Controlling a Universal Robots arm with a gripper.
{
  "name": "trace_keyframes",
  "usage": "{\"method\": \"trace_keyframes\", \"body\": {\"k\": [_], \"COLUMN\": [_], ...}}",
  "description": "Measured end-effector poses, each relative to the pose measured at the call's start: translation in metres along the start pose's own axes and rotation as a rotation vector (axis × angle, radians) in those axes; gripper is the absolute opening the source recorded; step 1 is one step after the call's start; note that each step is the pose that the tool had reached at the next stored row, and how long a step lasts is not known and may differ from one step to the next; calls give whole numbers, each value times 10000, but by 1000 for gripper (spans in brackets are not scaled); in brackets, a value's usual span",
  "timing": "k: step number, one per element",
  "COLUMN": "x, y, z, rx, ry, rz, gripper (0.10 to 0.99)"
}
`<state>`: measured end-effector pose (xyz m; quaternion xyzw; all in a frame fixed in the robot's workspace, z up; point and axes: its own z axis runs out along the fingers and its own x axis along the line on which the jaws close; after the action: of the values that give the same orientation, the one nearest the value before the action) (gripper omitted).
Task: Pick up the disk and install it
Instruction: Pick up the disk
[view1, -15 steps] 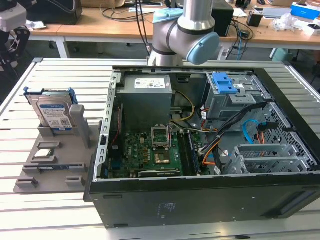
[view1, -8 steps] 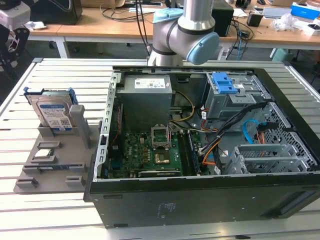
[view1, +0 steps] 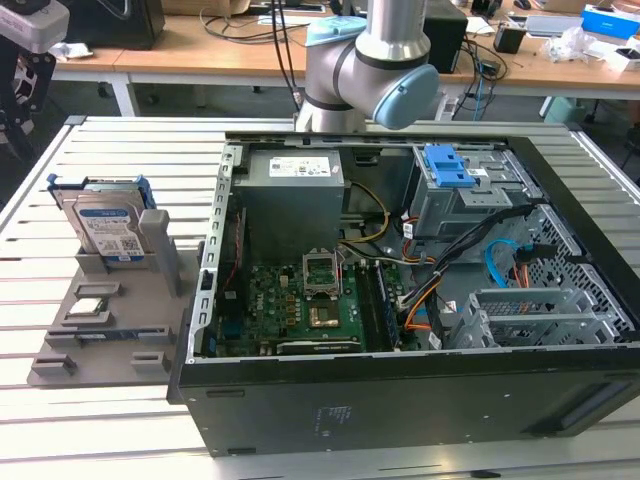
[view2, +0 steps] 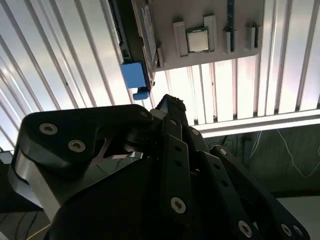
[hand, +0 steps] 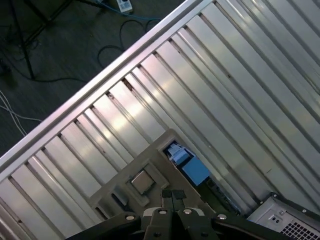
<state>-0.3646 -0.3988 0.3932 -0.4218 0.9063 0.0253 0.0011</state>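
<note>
Disk (view1: 108, 228) stands on edge in the grey holder (view1: 130, 320) beside the computer case (view1: 400, 405), claw (hand: 173, 195) closed, holding nothing

Disk (view1: 106, 231) silvery metal framed in glossy blue plastic; table (view1: 110, 140) ribbed shiny metal.

The disk (view1: 106, 228) is a flat silver hard drive with a white-and-blue barcoded label, framed by a bright blue plastic bracket (view1: 142, 188); it stands on edge, leaning back slightly, label outward, in a slot of the grey holder (view1: 120, 320) at the exterior view's left, apart from the open computer case (view1: 400, 400); nothing grips it; the second wrist view shows the bracket (view2: 134, 75) at the holder's edge.
</note>
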Motion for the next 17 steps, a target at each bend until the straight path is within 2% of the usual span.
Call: {"method": "trace_keyframes", "body": {"k": [8, 17], "x": [0, 0], "y": [0, 0], "z": [0, 0], "rx": [-37, -67], "ry": [71, 129], "rz": [-1570, -2860], "gripper": [106, 106]}}
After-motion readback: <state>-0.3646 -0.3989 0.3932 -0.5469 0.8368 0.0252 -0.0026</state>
